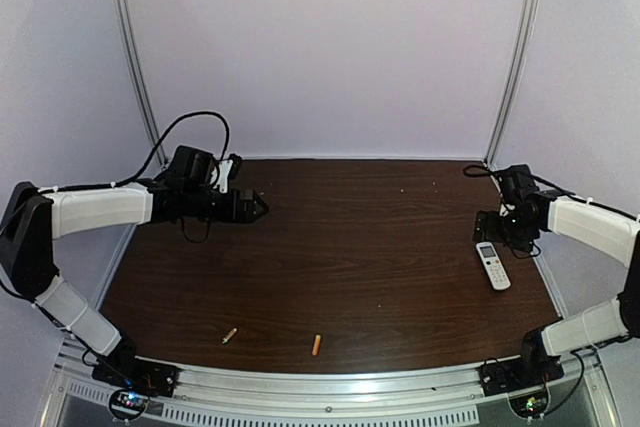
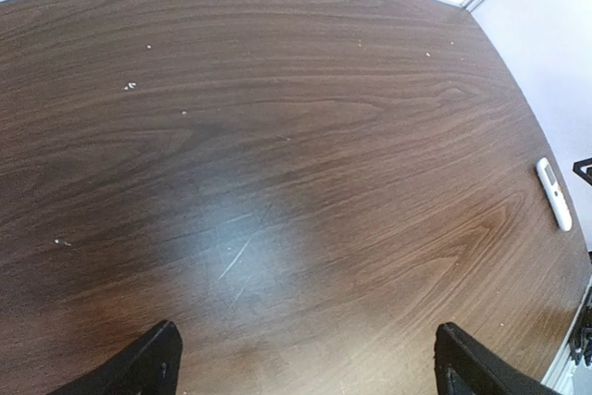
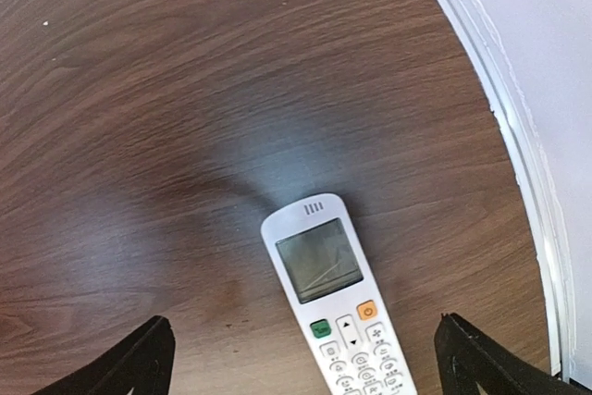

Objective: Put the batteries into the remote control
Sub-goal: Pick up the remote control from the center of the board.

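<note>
My right tool (image 3: 303, 344) hangs with its fingers spread wide and nothing between them, directly above the remote control (image 3: 338, 298), which lies face up near the right edge of the worktop (image 1: 360, 247). My left tool (image 1: 258, 205) is likewise spread and empty, far off at the back left. The 2 batteries, the golden-brass one (image 1: 229, 335) and the orange one (image 1: 316, 344), lie near the front edge, well apart from the remote. I judge the main risk to be the flip: with the display up, the battery bay is presumably underneath, and a slick plastic body pinched off-centre could twist out of my fingers or skid towards the side rail. The batteries are slim and round, so a clumsy touch could roll them off the front edge. I can read no brand name. I can make out only a green button, an orange power button and arrow symbols, and the other markings are too small to read.
</note>
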`<state>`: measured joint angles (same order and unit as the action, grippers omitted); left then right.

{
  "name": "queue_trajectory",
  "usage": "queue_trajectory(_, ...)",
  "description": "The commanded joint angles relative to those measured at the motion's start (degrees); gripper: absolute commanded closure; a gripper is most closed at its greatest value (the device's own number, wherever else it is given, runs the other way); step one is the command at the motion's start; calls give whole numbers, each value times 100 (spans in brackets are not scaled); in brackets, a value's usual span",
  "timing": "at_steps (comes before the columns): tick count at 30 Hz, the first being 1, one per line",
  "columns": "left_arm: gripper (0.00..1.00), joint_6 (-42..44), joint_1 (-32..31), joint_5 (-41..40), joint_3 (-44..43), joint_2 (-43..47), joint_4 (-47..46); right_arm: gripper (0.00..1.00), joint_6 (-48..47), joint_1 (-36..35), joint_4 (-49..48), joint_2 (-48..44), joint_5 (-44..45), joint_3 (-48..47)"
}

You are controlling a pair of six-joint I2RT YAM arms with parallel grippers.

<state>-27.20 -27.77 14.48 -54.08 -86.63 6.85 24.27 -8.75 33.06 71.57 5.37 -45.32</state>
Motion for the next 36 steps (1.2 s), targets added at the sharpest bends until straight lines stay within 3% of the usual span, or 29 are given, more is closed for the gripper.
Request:
queue_trajectory(1, 3, -92, -18, 131, 21, -81, -438, 0, 255, 261, 16, 317, 336, 174)
queue_trajectory(20, 3, -22, -18, 60, 46, -12, -471, 1, 211, 425, -677, 889, -805, 802)
queue_trajectory(25, 3, -52, -18, 125, 179, 58, -610, 8, 236, 418, -661, 860, -770, 805)
queue_trajectory(32, 3, -34, -18, 256, 333, 77, -843, 30, 257, 390, -799, 1131, -901, 840)
queue_trajectory(36, 3, -7, -18, 273, 375, 105, -889, 34, 253, 392, -821, 1294, -760, 772)
